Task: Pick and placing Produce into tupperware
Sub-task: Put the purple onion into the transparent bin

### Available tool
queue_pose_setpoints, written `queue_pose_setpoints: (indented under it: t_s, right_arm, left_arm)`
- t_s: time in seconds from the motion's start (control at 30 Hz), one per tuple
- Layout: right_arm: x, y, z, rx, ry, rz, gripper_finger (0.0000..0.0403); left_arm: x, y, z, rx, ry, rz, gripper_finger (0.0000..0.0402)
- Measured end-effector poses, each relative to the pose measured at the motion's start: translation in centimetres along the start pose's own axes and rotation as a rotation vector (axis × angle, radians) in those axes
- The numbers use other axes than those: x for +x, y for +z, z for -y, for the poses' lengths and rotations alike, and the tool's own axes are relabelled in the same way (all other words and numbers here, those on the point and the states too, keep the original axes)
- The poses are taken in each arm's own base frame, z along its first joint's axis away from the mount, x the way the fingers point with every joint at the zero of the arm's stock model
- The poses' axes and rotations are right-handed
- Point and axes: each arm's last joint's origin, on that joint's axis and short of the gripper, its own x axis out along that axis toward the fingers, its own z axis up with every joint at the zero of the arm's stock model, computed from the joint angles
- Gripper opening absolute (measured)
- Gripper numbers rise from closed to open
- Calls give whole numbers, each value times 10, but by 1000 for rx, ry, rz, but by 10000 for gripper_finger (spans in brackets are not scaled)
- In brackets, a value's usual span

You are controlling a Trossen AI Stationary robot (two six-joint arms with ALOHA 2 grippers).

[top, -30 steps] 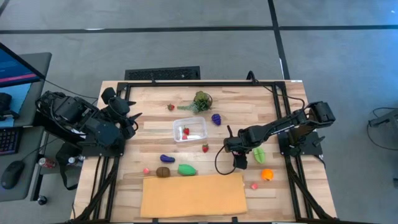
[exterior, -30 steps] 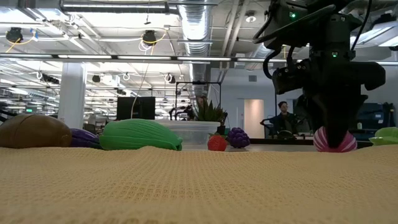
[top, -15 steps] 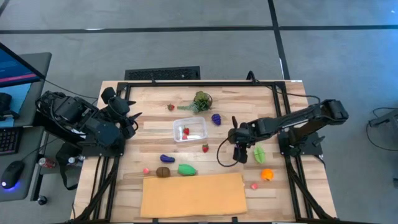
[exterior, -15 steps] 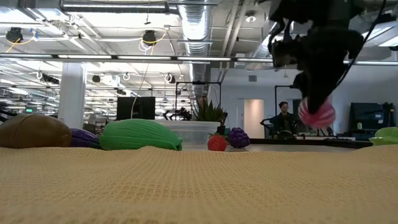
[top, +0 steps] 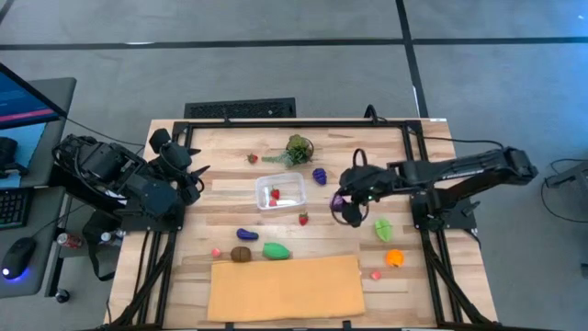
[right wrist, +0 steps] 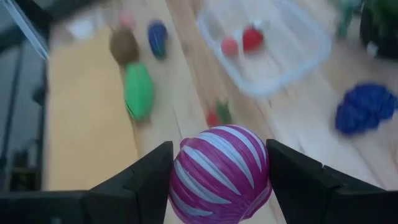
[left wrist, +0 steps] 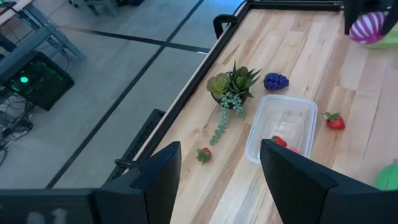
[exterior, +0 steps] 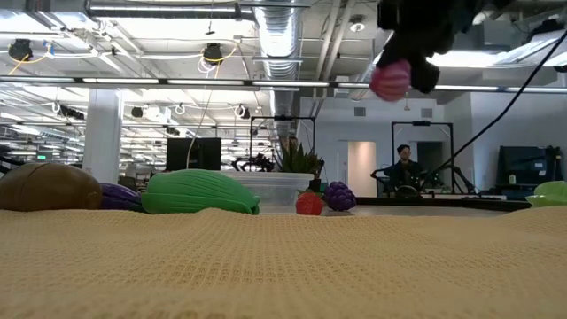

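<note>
My right gripper (top: 341, 201) is shut on a pink, white-striped toy ball (right wrist: 221, 171) and hovers right of the clear tupperware (top: 281, 191). The ball also shows high up in the low view (exterior: 390, 80). The tub rests on the wooden table with red strawberry pieces (right wrist: 252, 38) inside. Loose produce lies around it: purple grapes (top: 319, 175), a strawberry (top: 302, 219), and blue (top: 246, 234), brown (top: 241, 254) and green (top: 276, 249) pieces. My left gripper (left wrist: 221, 186) waits open at the table's left edge, above it. My right gripper pinches the striped ball between its two fingers (right wrist: 146, 183), which lie on the ball's opposite sides (right wrist: 186, 180). The fingers slant down from the table's right side. The ball is lifted clear of the table.
A potted succulent (top: 297, 150) stands beyond the tub, with a strawberry (top: 252, 158) beside it. A tan sheet (top: 285, 287) lies along the near edge. A green leaf piece (top: 382, 229), an orange piece (top: 393, 258) and a pink piece (top: 376, 274) lie at the near right.
My right gripper has risen with the striped ball, lifting it off the table. It has moved toward the far edge and the tub, and has tipped from pointing steeply down to slanting.
</note>
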Motion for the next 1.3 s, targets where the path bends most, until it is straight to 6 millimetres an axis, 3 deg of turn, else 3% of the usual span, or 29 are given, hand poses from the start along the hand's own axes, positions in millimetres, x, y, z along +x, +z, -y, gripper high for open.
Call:
queue_pose_setpoints:
  t_s: [0.33, 0.73, 1.3]
  right_arm:
    - [-18, 16, 4, 19, 39, 172, 230]
    - [-18, 21, 3, 1, 50, 216, 231]
    - [-23, 48, 17, 5, 45, 448, 232]
  left_arm:
    - [0, 0, 0, 0, 0, 0, 212]
    - [0, 0, 0, 0, 0, 1, 212]
    - [0, 0, 0, 0, 6, 5, 212]
